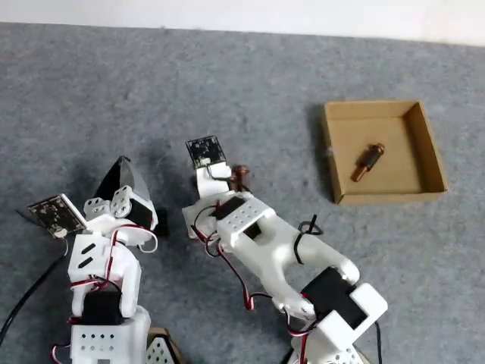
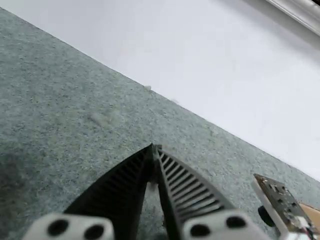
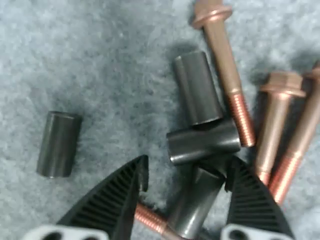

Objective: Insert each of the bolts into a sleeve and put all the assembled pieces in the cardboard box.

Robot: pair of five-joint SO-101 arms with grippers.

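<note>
sleeve [image 3: 196,202] — dark, tilted — between parted right pincer [image 3: 189,169] tips, bolts [image 3: 272,125] beside

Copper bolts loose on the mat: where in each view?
High view: copper bolts beside right arm's dark circuit board.
Left wrist view: aimed away; same board, the shared landmark, past left pincer.
Right wrist view: bolts beside dark metal sleeves, beyond right pincer.

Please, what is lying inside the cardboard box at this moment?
Inside the cardboard box lies one bolt, pushed through a dark sleeve, on the box floor. The sleeve covers the middle part of the bolt, so that part cannot be seen.
</note>
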